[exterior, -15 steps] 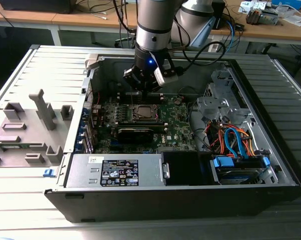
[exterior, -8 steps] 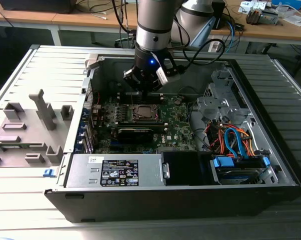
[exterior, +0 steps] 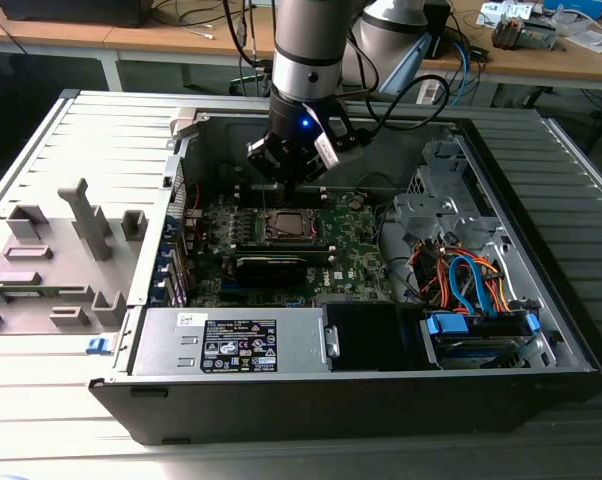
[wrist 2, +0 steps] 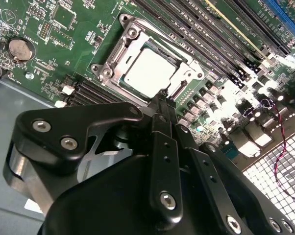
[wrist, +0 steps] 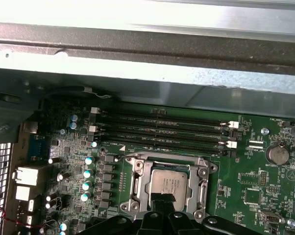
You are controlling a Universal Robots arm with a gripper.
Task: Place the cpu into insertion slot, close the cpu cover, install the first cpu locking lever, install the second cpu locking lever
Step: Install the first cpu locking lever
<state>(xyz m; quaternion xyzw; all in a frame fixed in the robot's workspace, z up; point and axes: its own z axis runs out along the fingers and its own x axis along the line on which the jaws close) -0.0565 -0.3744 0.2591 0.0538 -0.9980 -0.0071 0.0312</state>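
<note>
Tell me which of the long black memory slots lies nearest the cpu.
The memory slot right beside the cpu cover, last of the parallel row. The others lie farther off, toward the case wall.

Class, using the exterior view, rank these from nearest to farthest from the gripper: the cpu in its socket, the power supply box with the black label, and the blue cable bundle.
1. The cpu, in its socket just below the gripper.
2. The power supply box, along the case's near edge.
3. The blue cable bundle, toward the exterior view's right.
</note>
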